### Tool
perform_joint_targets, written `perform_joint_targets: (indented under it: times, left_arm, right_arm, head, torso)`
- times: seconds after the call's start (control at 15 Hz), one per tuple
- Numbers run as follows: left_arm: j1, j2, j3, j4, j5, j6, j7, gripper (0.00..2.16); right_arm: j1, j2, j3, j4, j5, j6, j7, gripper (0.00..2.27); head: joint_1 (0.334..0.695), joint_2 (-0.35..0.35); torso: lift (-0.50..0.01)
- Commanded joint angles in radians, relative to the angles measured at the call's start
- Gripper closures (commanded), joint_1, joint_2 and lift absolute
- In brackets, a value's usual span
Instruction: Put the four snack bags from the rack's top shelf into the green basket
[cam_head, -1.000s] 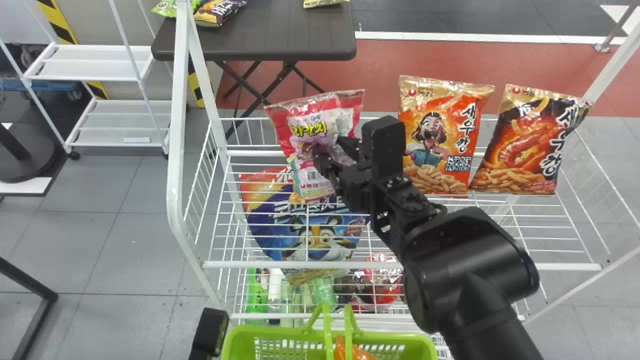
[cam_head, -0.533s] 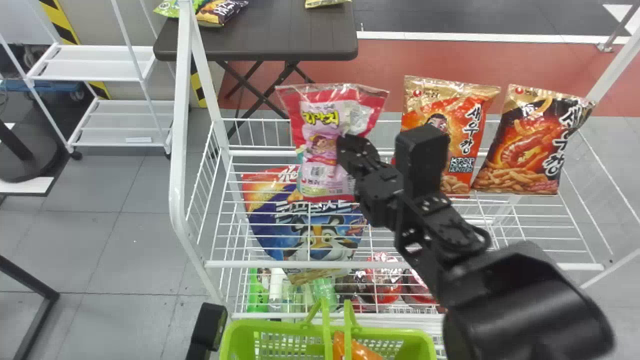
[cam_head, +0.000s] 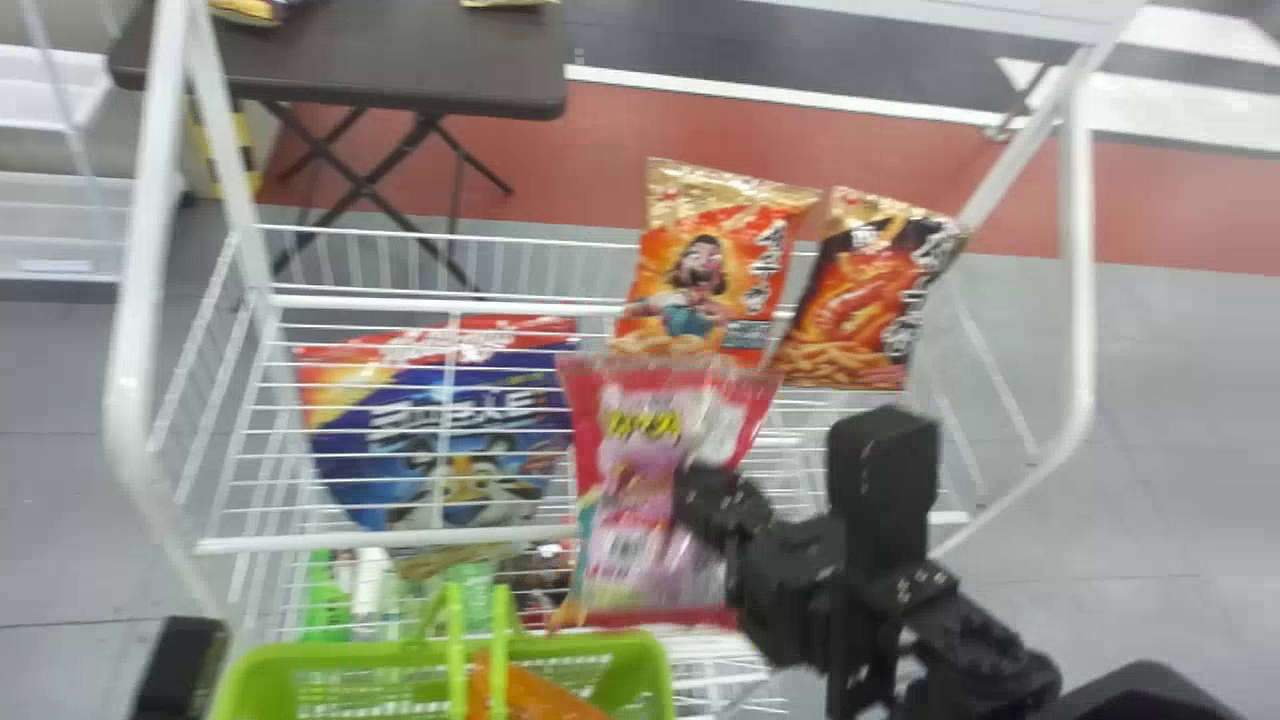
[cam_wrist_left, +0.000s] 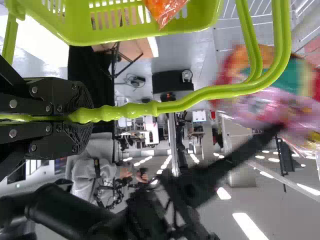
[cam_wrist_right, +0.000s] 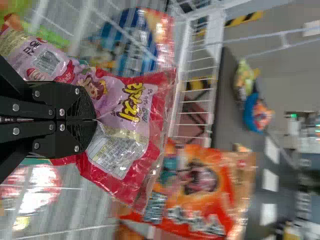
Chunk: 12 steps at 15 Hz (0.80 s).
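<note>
In the head view my right gripper (cam_head: 695, 490) is shut on a pink-and-red snack bag (cam_head: 640, 540), held upright in front of the rack, just right of the green basket (cam_head: 330, 655). The right wrist view shows that gripper (cam_wrist_right: 95, 120) pinching the bag (cam_wrist_right: 135, 160). An orange snack bag (cam_head: 705, 290) and a black-and-orange one (cam_head: 850, 300) stand on the top shelf. My left gripper (cam_wrist_left: 82, 115) is closed around the handle of the basket (cam_wrist_left: 130, 32); its arm is parked at lower left in the head view. An orange packet (cam_head: 530, 695) lies inside the basket.
The rack's front rail (cam_head: 380, 541) and left post (cam_head: 135, 380) stand near the basket. A large blue snack pack (cam_head: 450, 430) shows through the wires, with bottles (cam_head: 325, 600) lower down. Behind is a dark table (cam_head: 400, 60).
The pink-and-red bag has come off the shelf area toward the basket with my right gripper. The head view has shifted rightward, so the rack and basket appear farther left.
</note>
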Motion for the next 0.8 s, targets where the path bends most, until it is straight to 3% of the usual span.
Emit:
perform_joint_targets:
  times: [0.0, 0.27, 0.6, 0.67, 0.73]
  left_arm:
    - [-0.004, -0.002, -0.007, -0.001, -0.001, 0.001, 0.012, 2.15]
    - [-0.009, -0.004, -0.018, -0.004, -0.001, 0.001, 0.021, 2.15]
    - [0.002, -0.002, -0.026, -0.025, -0.001, 0.001, 0.023, 2.15]
    - [0.003, -0.002, -0.026, -0.027, -0.001, 0.001, 0.023, 2.15]
    - [0.005, -0.002, -0.027, -0.028, -0.001, 0.001, 0.023, 2.15]
  right_arm:
    - [0.076, -0.013, -0.079, -0.047, -0.124, 0.153, 0.042, 2.02]
    - [0.134, -0.01, -0.104, -0.008, -0.234, 0.26, 0.144, 2.02]
    - [0.108, -0.011, 0.062, 0.065, -0.211, 0.187, 0.167, 2.02]
    - [0.101, -0.013, 0.097, 0.076, -0.208, 0.178, 0.174, 2.02]
    - [0.094, -0.013, 0.127, 0.096, -0.196, 0.125, 0.185, 2.02]
  head:
    - [0.695, -0.327]
    - [0.695, -0.35]
    - [0.695, -0.35]
    - [0.695, -0.321]
    - [0.695, -0.249]
  torso:
    - [0.0]
    - [0.0]
    - [0.0]
    - [0.0]
    - [0.0]
